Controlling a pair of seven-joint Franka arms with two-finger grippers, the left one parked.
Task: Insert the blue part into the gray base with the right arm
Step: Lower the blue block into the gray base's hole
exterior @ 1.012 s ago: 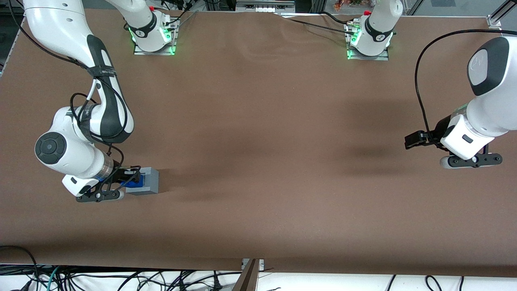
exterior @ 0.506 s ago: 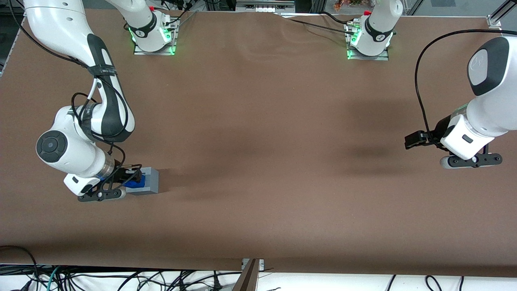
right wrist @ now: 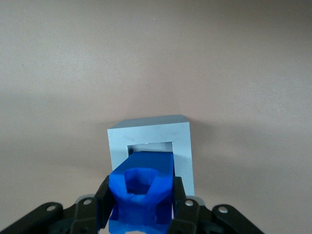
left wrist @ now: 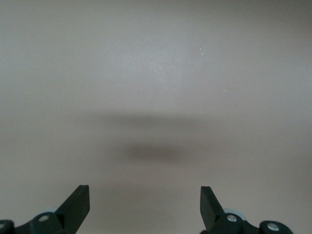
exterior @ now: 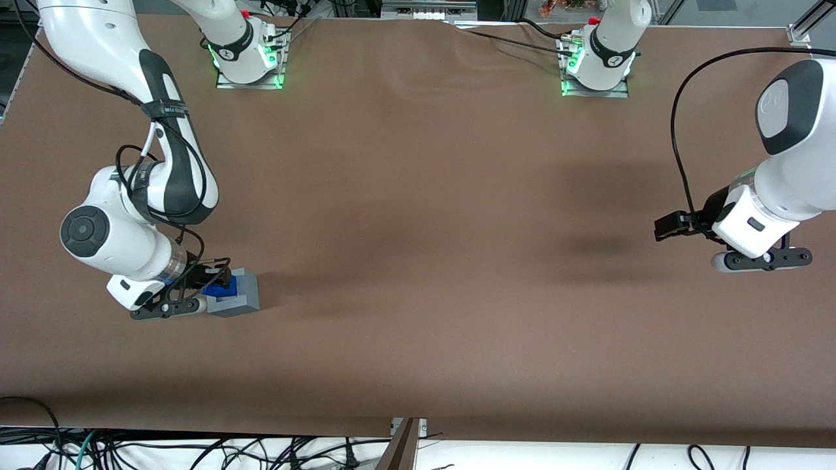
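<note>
The gripper [right wrist: 140,201] was clamped on the blue part [right wrist: 141,192], one finger [right wrist: 103,200] pressed to each side of it. It hung just above the gray base [exterior: 236,292] — which sat on the brown table [exterior: 418,261] toward the working arm's end. The part's lower end reached over the base's square recess [right wrist: 152,147] — whether it had entered could not be told.

The gray base [right wrist: 150,140], a light-gray cube with a square recess in its top, sits on the brown table. The faceted blue part [right wrist: 141,192], clamped between the fingers of the right arm's gripper [right wrist: 140,208], hangs over that recess, covering most of it.
</note>
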